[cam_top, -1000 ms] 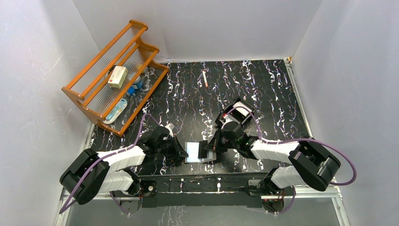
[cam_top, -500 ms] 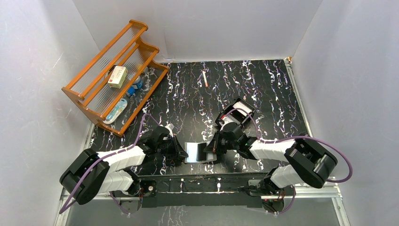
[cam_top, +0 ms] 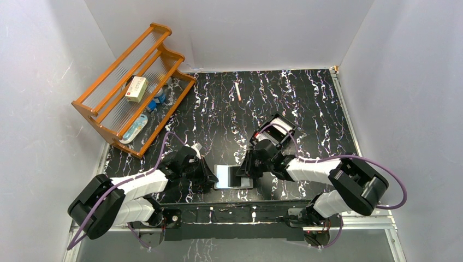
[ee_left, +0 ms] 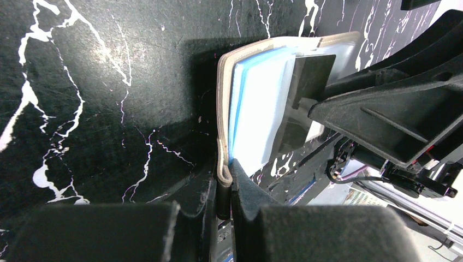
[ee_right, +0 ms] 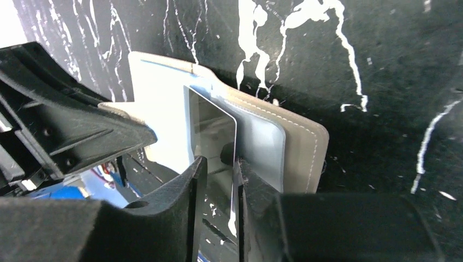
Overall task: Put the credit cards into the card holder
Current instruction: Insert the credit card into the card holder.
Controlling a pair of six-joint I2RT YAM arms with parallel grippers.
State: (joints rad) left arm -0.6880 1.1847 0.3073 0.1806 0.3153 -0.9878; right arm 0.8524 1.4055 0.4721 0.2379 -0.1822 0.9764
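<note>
The right tool (ee_right: pixel 220 166) is opening around a thin grey mirror-like plastic card (ee_right: pixel 213 128), which sits loosely on edge between the two black fingers at the lower middle of the right wrist view. The card's far end is laid over the inner pockets of the flat folding card holder (ee_right: pixel 297 144). Whether it is already seated in a pocket cannot be told. The left tool (ee_left: pixel 225 183) is clenched on the card holder's rim at the lower middle of the left wrist view, so the wallet is braced from the opposite side.

Several failures can be foreseen. The card is no longer held tight, so a push at a slight tilt is likely to make a corner catch on the pocket seam, and the card could then pivot or slip between the fingers. If the push is stronger than the left tool's pinch on the thin rim, the card holder may be dragged free and slid across the black white-veined bench (cam_top: pixel 306 109). The card may also be driven between the flaps rather than into a pocket. Little room is left between the two tools, so contact between them is possible.

The card holder is seen open. It is dull grey-brown outside with pale stitching along the border, and shiny silvery pale-blue inside. In the top view it lies at the lower centre of the frame, between the two tools.
</note>
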